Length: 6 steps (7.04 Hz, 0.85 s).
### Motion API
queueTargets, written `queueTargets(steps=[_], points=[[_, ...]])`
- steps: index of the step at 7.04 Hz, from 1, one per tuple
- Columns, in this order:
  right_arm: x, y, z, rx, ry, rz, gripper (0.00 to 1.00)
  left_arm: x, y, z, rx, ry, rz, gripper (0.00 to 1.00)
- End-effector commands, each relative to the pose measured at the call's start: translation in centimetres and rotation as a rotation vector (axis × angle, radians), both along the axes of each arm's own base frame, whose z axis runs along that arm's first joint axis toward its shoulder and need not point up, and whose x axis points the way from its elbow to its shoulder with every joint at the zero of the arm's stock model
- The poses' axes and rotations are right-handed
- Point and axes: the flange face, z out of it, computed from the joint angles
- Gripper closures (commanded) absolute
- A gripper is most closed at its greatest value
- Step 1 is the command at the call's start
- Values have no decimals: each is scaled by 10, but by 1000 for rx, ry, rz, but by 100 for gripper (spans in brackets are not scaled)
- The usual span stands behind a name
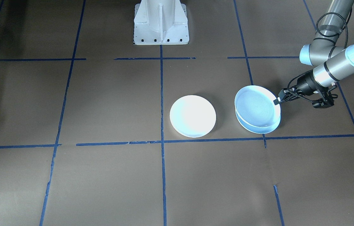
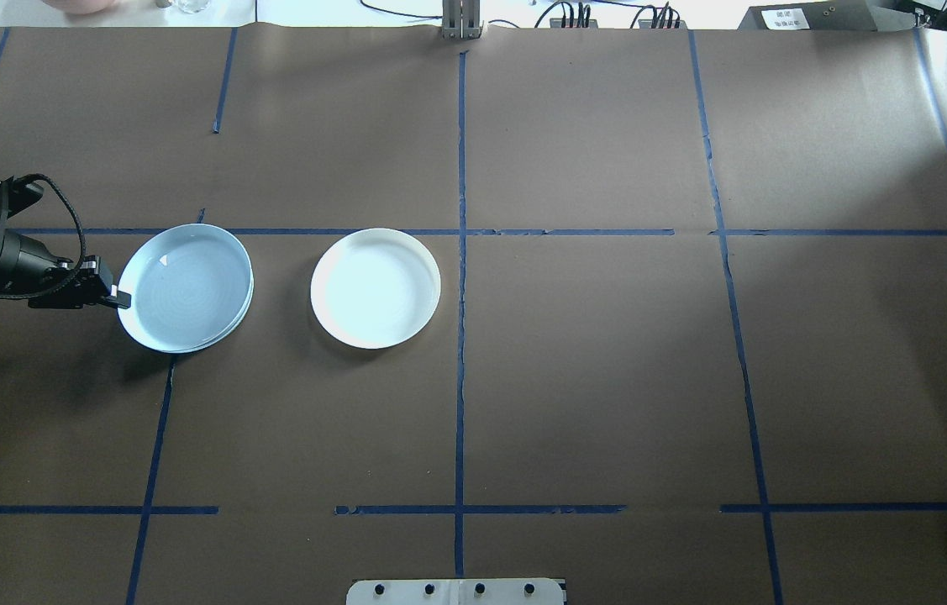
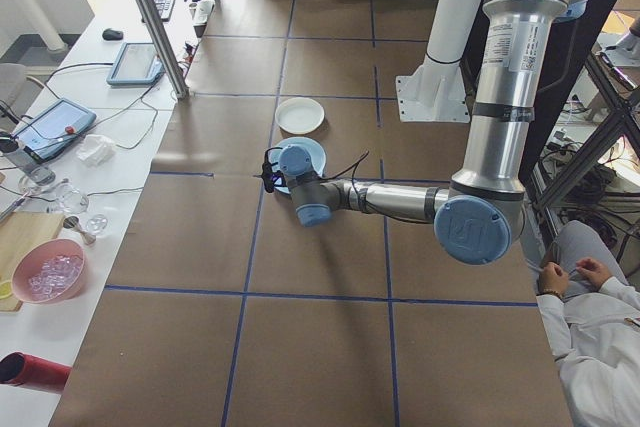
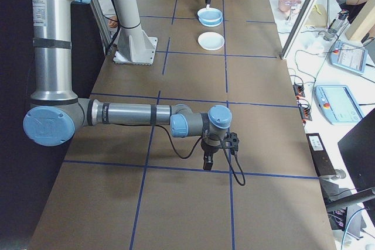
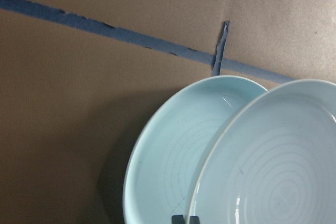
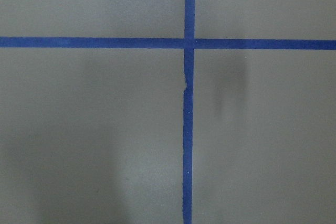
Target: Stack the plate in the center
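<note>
Spreading under everything as a table (image 2: 607,378) papered in brown and crossed by lines of blue tape (image 2: 460,378). Standing at the robot's edge of it as a white base (image 1: 161,22).

Reaching in low from the overhead view's left as the left arm (image 3: 500,97), with the forearm lying nearly level over the paper. Stretching along the far end of the table as the right arm (image 4: 129,113), well apart from all the plates, with its wrist pointing down near a crossing of tape lines. Sitting at the edge of the left side view as a person (image 3: 600,317) in white sleeves, hands together.

Resting flat as a white plate (image 2: 376,287) just beside the central tape line, on the left arm's side of it. Lying a little further toward the left arm as an upper blue plate (image 2: 183,281), overlapping and sitting shifted off a lower blue plate (image 5: 173,166) of the same pale colour; not showing clearly whether the two are touching.

Pinching the upper blue plate's rim as the left gripper (image 2: 114,296), jaws closing on the edge nearest the arm. Hanging over bare paper as the right gripper (image 4: 207,162); cannot tell whether its jaws are spread or pressed together.
</note>
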Motion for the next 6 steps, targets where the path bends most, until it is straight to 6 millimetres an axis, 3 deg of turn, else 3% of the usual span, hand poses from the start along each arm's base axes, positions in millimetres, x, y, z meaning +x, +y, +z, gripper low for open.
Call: queueTargets(steps=[1, 6], points=[[0, 0, 0, 0, 0, 0, 0, 0, 2, 6, -7, -7, 5, 100], [0, 0, 0, 0, 0, 0, 0, -2, -3, 16, -20, -23, -7, 100]])
